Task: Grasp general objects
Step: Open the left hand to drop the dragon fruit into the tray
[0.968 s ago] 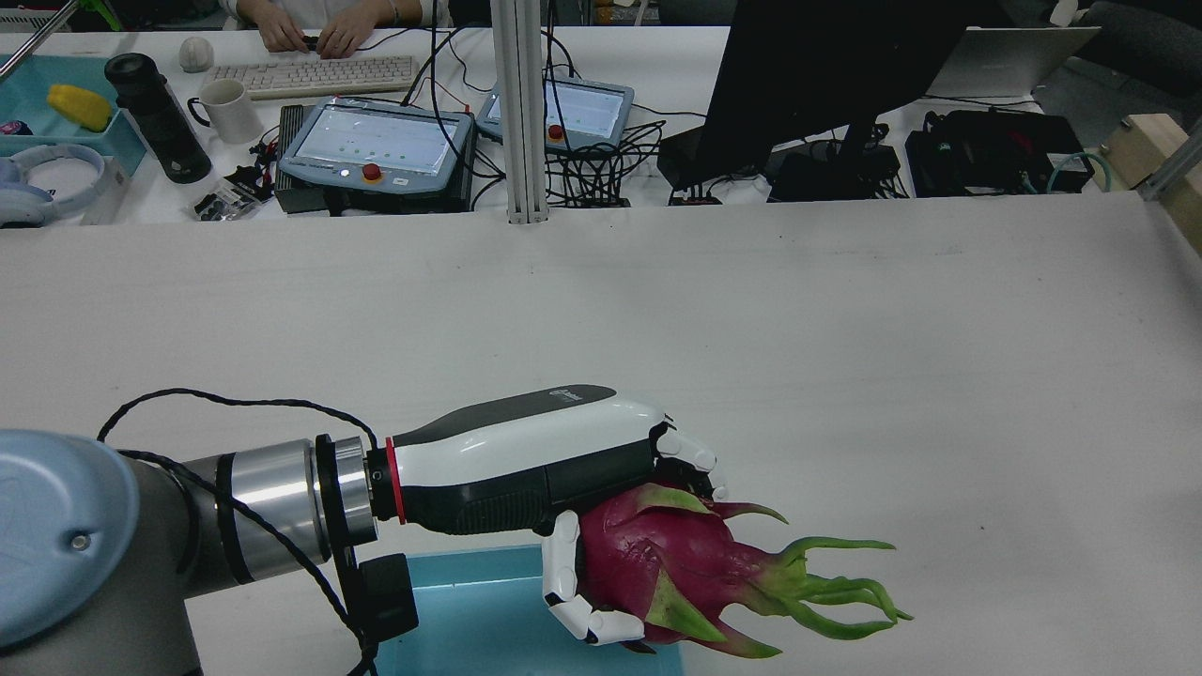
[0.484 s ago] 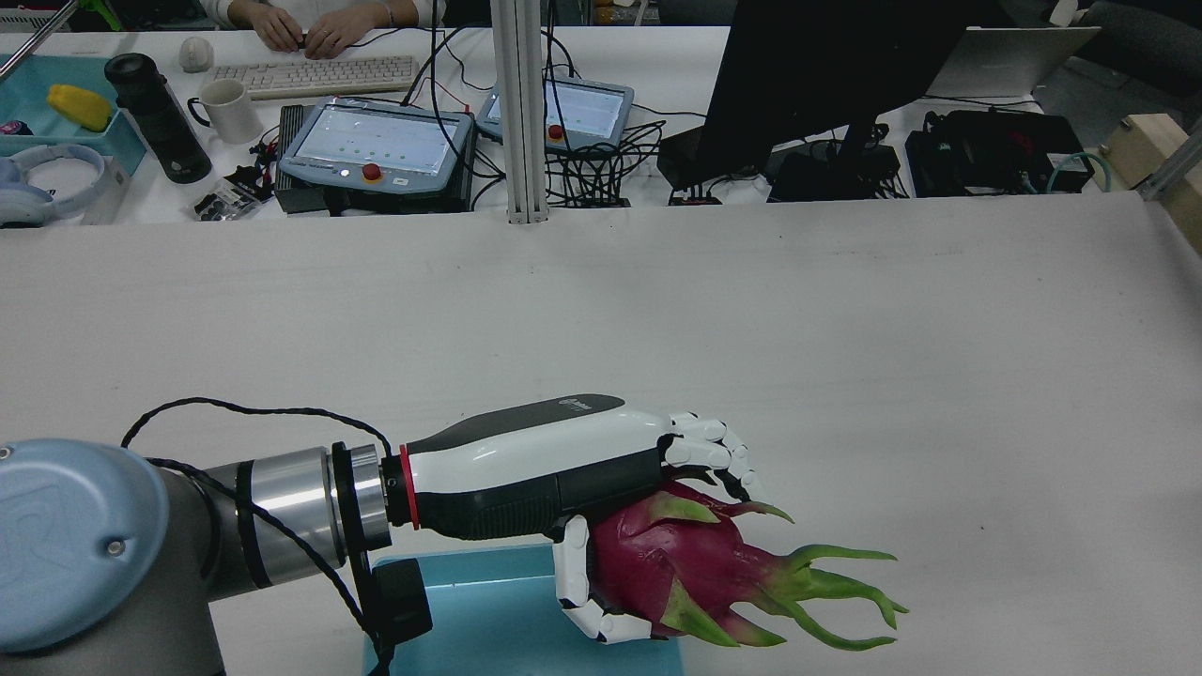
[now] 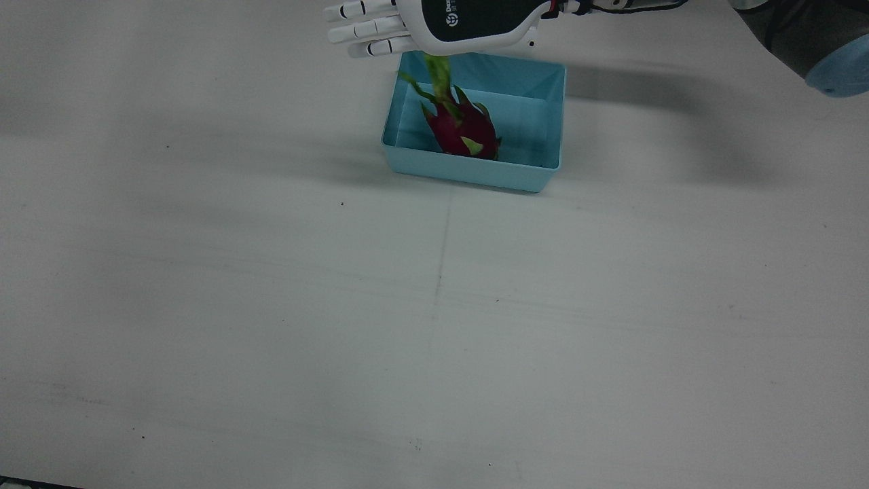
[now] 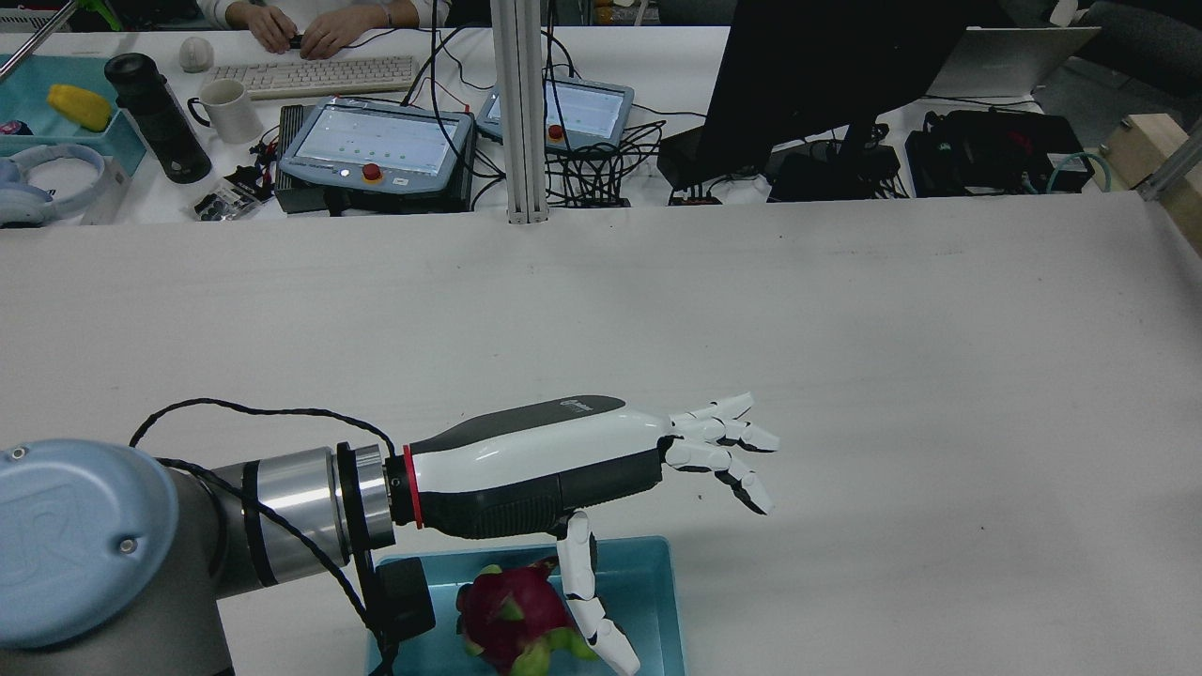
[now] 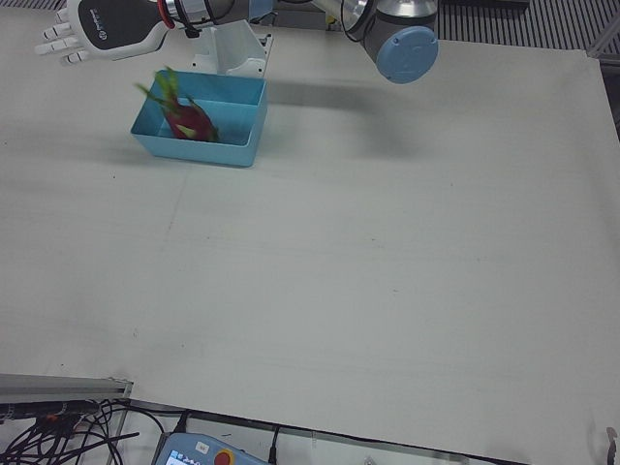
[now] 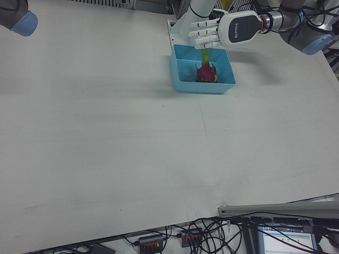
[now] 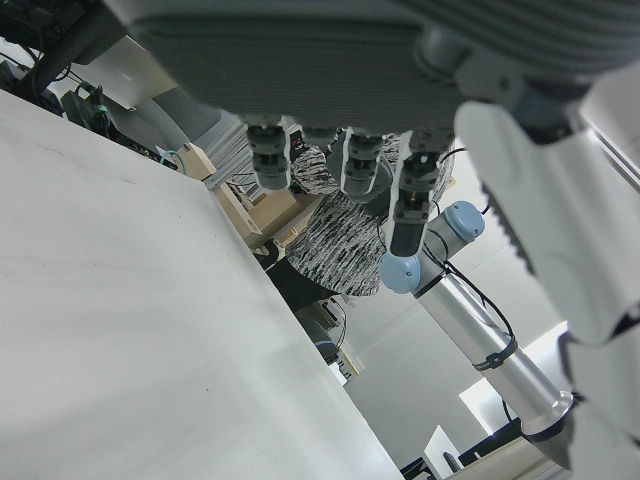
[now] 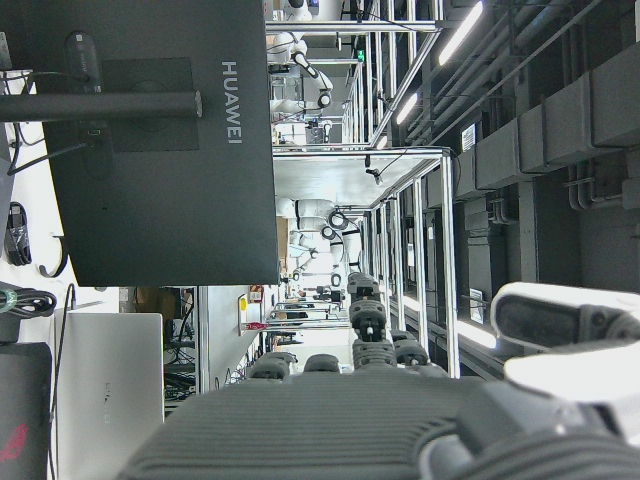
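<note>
A magenta dragon fruit point(image 3: 461, 129) with green scales lies in the light-blue bin point(image 3: 475, 173), its green tips pointing up toward the hand. My left hand point(image 3: 434, 24) hovers just above the bin's back edge, open and empty with its fingers spread. The rear view shows the hand point(image 4: 582, 460) above the fruit point(image 4: 512, 615), with the thumb hanging over the bin point(image 4: 648, 582). The left-front view shows the hand point(image 5: 102, 24), the fruit point(image 5: 184, 118) and the bin point(image 5: 194, 150). My right hand point(image 8: 380, 400) shows only in its own view, fingers extended, facing a monitor away from the table.
The white pedestal point(image 5: 232, 48) stands right behind the bin. The left arm's blue elbow cap point(image 5: 407, 48) hangs over the table's back edge. Past the far edge are teach pendants point(image 4: 376, 141), cables and a dark monitor point(image 4: 817, 75).
My left hand has opened and let go of the dragon fruit. The fruit has dropped from the hand into the blue bin. The arm has barely shifted.
</note>
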`<state>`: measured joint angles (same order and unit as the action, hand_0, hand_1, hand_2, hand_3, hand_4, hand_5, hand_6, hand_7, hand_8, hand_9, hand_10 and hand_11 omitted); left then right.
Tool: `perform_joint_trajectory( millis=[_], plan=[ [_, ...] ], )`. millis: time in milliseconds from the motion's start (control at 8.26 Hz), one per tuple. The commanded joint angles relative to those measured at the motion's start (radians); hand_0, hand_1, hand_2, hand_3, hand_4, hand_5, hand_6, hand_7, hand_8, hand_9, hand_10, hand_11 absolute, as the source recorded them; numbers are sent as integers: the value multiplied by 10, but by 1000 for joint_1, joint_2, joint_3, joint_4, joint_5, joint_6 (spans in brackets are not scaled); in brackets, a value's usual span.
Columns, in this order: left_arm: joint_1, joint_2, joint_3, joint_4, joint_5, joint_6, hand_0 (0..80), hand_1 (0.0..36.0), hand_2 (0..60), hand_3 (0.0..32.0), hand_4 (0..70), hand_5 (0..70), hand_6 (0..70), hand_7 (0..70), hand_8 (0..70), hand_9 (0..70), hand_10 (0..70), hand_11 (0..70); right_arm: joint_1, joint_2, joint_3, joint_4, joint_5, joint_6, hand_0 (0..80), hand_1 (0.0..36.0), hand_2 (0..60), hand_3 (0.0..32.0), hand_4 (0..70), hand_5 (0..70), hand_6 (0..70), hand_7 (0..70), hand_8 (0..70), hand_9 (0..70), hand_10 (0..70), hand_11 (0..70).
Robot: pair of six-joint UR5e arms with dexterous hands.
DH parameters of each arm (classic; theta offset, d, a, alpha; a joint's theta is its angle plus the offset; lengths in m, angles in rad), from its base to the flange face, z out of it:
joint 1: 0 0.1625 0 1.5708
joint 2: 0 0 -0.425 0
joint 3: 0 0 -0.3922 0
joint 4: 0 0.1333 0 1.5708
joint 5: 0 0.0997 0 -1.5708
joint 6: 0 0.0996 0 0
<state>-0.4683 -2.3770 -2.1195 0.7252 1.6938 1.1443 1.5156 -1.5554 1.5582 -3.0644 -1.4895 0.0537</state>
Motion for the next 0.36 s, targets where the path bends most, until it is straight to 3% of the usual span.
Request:
perform_joint_trajectory(
  millis=[0, 121, 242],
  plan=[
    [-13, 1, 0, -1, 1, -3, 617, 358, 498, 0, 134, 249, 46, 186, 14, 24, 98, 177, 0, 0, 0, 1, 0, 0, 0, 0, 0, 0, 0, 0, 0, 0, 0, 0, 0, 0],
    [-38, -2, -7, -1, 7, -11, 591, 360, 589, 0, 152, 297, 50, 195, 19, 34, 98, 175, 0, 0, 0, 0, 0, 2, 0, 0, 0, 0, 0, 0, 0, 0, 0, 0, 0, 0],
    [-108, 1, -7, 2, 15, -18, 569, 352, 600, 0, 168, 355, 70, 221, 42, 70, 119, 203, 0, 0, 0, 0, 0, 0, 0, 0, 0, 0, 0, 0, 0, 0, 0, 0, 0, 0]
  ],
)
